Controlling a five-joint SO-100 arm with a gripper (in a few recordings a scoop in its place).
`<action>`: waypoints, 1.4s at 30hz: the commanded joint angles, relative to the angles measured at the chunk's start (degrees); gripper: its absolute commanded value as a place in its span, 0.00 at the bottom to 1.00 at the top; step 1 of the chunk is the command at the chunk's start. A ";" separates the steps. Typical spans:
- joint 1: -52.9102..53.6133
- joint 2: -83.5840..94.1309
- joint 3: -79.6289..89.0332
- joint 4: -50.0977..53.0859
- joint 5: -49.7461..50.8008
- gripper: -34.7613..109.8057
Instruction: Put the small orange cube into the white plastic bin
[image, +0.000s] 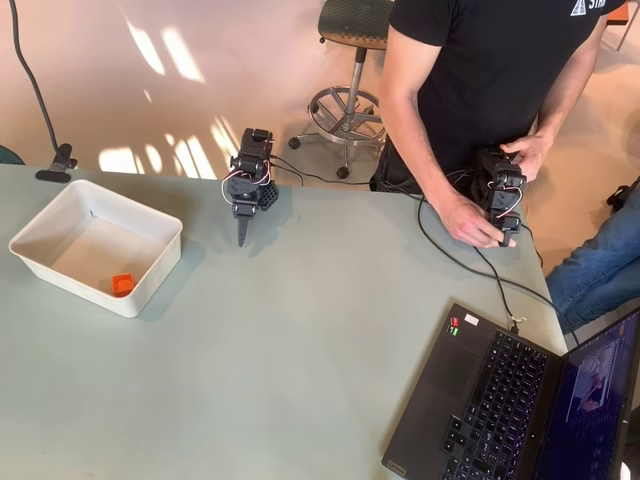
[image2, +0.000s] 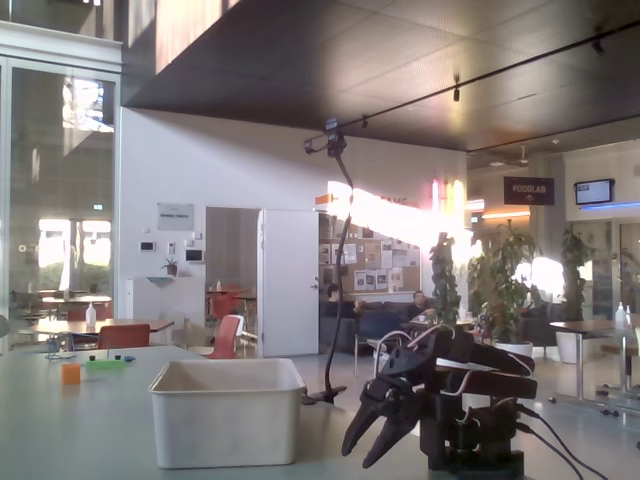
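In the overhead view, the small orange cube (image: 122, 284) lies inside the white plastic bin (image: 60, 213), near its lower right corner. To the right, the gripper (image: 243, 236) rests folded, well apart; in the fixed view its jaws stand slightly spread, holding nothing. Far right, a ceiling sign (image2: 527, 190) reads "FOODLAB".

- Bin (image: 40, 222) at the left of the desk (image: 280, 350) in the overhead view, near the far edge.
- Cube (image: 122, 284) inside the bin, by its near right corner, resting on the floor.
- Arm's gripper (image: 243, 236) right of the bin, well apart from it, jaws pointing toward the near edge.
- In the fixed view, bin (image2: 227, 412) left of the gripper (image2: 378, 437), just beside.
- Laptop (image: 500, 400) at the near right corner.
- Person (image: 490, 90) standing behind the far edge, right of the arm.
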 joint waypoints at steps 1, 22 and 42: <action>-0.18 2.20 -0.35 -0.18 0.26 0.40; -0.62 2.11 1.67 -0.97 -0.26 0.40; -0.62 2.11 1.67 -0.97 -0.26 0.40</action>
